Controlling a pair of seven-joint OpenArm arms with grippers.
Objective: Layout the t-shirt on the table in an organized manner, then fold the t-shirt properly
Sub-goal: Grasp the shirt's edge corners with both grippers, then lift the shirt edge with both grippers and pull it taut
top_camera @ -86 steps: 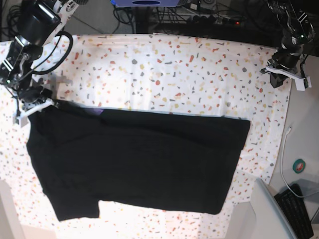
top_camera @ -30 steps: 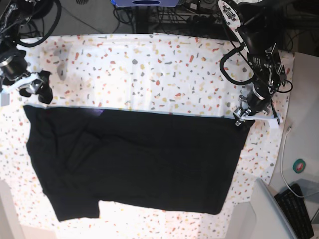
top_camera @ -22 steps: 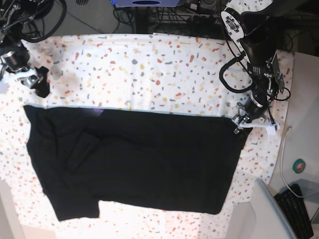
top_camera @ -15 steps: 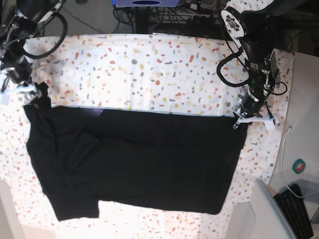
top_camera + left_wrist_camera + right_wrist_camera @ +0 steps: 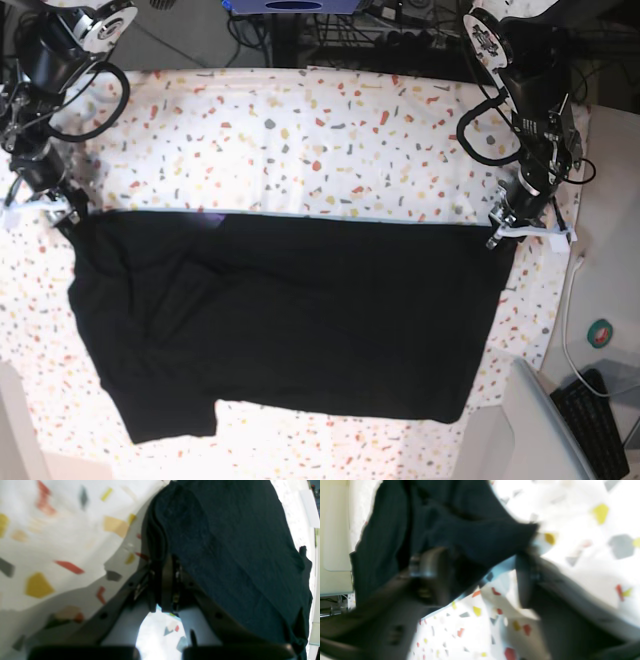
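Because the right gripper (image 5: 480, 580) has wide jaws around its corner of the t-shirt (image 5: 290, 320), that corner may slip out, while the left gripper (image 5: 163, 580) pinches its corner tight.

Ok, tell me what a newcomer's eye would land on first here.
The large black t-shirt dominates, spread across the near half of the speckled terrazzo-patterned table. Next come the two arms at its far corners: the left gripper is shut on the shirt's corner on the base view's right, while the right gripper sits at the opposite corner with jaws straddling the cloth edge, not yet closed.
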